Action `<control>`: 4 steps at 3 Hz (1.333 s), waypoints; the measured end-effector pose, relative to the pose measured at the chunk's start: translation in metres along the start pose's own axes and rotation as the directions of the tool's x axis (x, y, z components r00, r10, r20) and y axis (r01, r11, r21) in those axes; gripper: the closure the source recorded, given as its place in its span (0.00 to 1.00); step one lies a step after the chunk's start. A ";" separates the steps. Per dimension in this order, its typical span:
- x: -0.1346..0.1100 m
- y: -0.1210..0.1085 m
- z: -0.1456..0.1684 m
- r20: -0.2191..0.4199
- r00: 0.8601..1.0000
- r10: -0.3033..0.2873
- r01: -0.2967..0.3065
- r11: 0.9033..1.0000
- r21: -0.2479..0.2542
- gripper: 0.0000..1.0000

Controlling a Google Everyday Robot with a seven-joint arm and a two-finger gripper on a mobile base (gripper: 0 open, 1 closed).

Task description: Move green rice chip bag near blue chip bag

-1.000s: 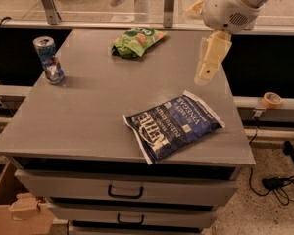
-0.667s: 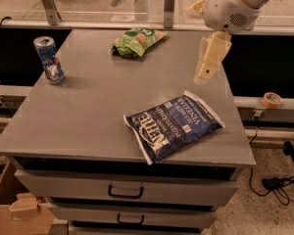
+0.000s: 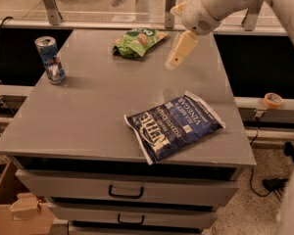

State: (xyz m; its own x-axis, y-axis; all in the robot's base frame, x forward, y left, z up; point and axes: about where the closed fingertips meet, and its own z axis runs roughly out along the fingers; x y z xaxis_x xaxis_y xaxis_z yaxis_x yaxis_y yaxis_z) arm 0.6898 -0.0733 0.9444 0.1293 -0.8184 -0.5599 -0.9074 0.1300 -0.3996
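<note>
The green rice chip bag lies at the far middle of the grey table. The blue chip bag, large and dark blue with white lettering, lies flat near the front right. My gripper hangs in the air over the far right part of the table, just right of the green bag and not touching it. Its cream fingers are spread apart and hold nothing. The blue bag is well in front of the gripper.
A blue and red drink can stands upright at the far left of the table. Drawers sit under the table's front edge. A tape roll lies on a ledge to the right. A cardboard box is on the floor at the lower left.
My gripper has moved left and a little farther back, closer to the green bag. The bags and the can have not moved.
</note>
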 end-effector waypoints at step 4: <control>-0.017 -0.075 0.088 0.152 0.974 0.170 -0.186 0.978 0.099 0.00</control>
State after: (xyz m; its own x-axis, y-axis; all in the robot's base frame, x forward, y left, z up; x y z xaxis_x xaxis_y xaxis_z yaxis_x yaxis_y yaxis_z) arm 0.7903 -0.0200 0.9203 0.0322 -0.6899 -0.7232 -0.8716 0.3347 -0.3581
